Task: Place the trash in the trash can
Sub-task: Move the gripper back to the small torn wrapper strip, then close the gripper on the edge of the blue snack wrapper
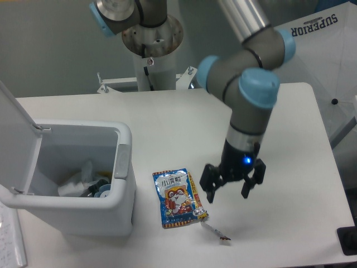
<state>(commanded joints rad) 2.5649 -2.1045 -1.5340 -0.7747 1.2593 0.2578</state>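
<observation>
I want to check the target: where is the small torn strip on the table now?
In the camera view the small torn strip lies on the table near its front edge, just right of the blue snack packet at its lower corner, below the open gripper.

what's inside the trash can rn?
The trash can, lid open, holds a crumpled white wrapper and some dark bits beside it. Its near wall hides the rest of the bottom.
</observation>
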